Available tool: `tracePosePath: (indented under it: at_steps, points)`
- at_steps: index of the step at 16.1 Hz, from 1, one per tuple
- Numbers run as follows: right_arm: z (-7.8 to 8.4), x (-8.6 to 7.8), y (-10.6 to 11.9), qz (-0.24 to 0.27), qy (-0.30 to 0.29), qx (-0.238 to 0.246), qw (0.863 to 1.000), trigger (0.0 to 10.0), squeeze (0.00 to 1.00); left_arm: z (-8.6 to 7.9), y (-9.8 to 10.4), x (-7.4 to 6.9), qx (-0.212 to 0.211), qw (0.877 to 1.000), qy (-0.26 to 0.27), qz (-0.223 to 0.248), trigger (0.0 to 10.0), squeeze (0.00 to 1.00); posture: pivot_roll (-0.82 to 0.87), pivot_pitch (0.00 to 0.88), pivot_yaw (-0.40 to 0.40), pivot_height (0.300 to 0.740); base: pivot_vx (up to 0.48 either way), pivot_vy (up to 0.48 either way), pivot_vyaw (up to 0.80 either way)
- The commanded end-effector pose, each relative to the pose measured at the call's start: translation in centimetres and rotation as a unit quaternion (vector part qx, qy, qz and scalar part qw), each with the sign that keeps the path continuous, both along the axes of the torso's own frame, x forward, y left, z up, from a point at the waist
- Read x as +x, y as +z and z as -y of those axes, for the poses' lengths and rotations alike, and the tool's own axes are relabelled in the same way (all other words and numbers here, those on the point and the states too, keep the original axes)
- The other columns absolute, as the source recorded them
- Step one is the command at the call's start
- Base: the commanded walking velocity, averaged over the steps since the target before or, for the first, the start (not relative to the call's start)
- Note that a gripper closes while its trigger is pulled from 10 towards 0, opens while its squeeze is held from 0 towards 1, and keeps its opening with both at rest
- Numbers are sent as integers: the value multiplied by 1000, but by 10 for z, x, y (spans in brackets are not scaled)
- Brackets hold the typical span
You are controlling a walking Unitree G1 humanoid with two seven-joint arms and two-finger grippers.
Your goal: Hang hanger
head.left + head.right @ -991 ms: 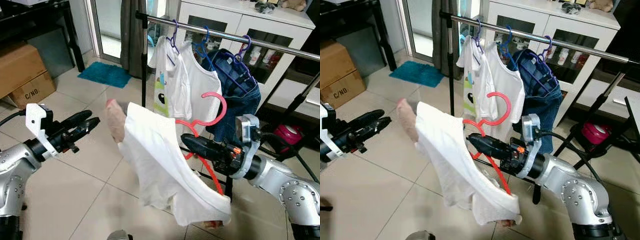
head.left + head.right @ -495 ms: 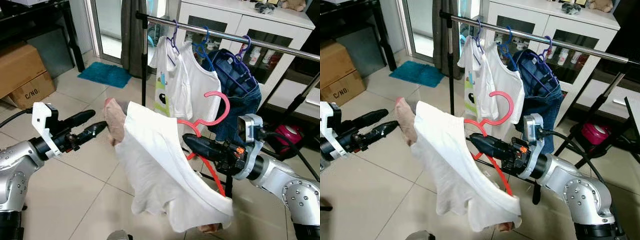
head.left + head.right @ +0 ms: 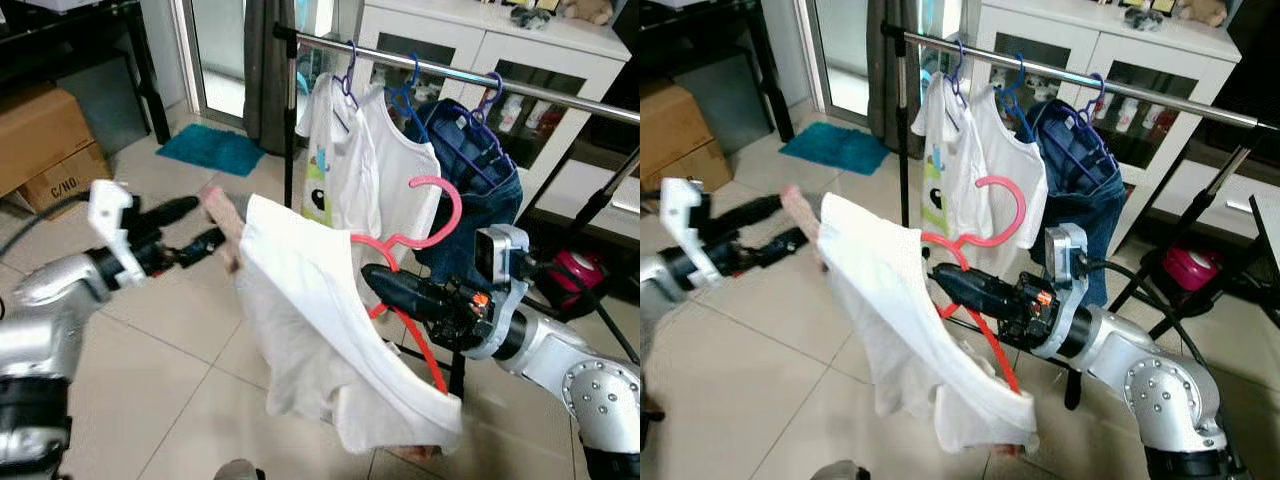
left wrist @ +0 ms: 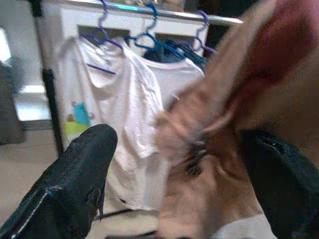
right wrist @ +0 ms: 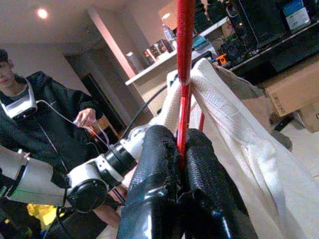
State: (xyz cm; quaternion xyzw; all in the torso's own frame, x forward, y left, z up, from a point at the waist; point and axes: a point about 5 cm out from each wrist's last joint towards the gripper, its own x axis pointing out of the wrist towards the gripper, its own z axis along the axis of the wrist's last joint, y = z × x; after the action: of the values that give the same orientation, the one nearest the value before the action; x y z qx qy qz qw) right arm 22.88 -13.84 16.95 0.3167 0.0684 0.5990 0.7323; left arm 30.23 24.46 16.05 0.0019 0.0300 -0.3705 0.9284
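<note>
Gripping the red hanger [image 3: 415, 335] by its shoulder arm, just below the hook, the right gripper [image 3: 385, 280] has its two black fingers pressed tight on the thin plastic, and the white shirt [image 3: 320, 330] draped over that hanger sags low and lopsided toward the tiled floor [image 3: 180, 370]; I reckon the worst risk is the cloth sliding off the far shoulder as the hanger is lifted, since most of its weight hangs to one side. On the other side the left gripper [image 3: 205, 225] has its fingers spread, one on each side of the tan sleeve end [image 3: 225, 215] of the garment; whether they touch it I cannot tell, and a pull there could drag the shirt askew. Beyond them the hanger's pink hook [image 3: 440, 205] sits below the clothes rail [image 3: 560, 95], just in front of the hung white T-shirts [image 3: 365, 165] and blue jeans [image 3: 480, 170], so it could snag those on the way up. Free rail shows to the right of the purple hanger [image 3: 487, 100], while the rack's upright post [image 3: 288, 130] closes off the left end
</note>
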Motion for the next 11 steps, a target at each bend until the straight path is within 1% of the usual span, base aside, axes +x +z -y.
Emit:
tracePosePath:
  at_steps: [1, 2, 3, 4, 5, 6, 7, 10, 11]
  points:
    - [0, -2, 7, 12, 5, 5, 1000, 10000, 0, 4, 0, 3, 10, 1000, -15, -4, 10000, 0, -2, 0, -39, 740, 0, 0, 0]
    - [0, -3, 7, 12, 6, 6, 1000, 10000, 0, 6, -1, 5, 8, 1000, -25, -12, 10000, 0, -4, 0, -36, 740, 0, 0, 0]
    - [0, -4, 7, 12, 6, 7, 1000, 10000, 0, 9, -2, 7, 6, 999, -35, -21, 8196, 0, -5, 0, -34, 740, 0, 0, 0]
    - [0, -4, 7, 11, 6, 7, 1000, 10000, 0, 10, -3, 9, 6, 999, -42, -24, 4667, 0, -6, 0, -32, 740, 0, 0, 0]
    - [0, -5, 6, 11, 6, 7, 1000, 10000, 0, 12, -3, 9, 4, 998, -50, -26, 4078, 0, -5, 0, -30, 740, 0, 0, 0]
    - [-1, -6, 6, 10, 7, 8, 1000, 10000, 0, 14, -2, 11, 5, 998, -58, -24, 784, 0, -5, 0, -28, 740, 0, 0, 0]
    - [-2, -7, 6, 9, 8, 9, 1000, 10000, 0, 16, -1, 11, 6, 998, -63, -23, 0, 0, -5, 0, -28, 740, 0, 0, 0]
    - [-3, -8, 6, 8, 8, 8, 1000, 10000, 0, 19, 0, 12, 2, 997, -76, -21, 0, 0, -4, 0, -25, 740, 0, 0, 0]
    - [-4, -8, 6, 8, 8, 8, 1000, 10000, 0, 20, 1, 12, 5, 997, -78, -12, 0, 0, -4, 0, -24, 740, 0, 0, 0]
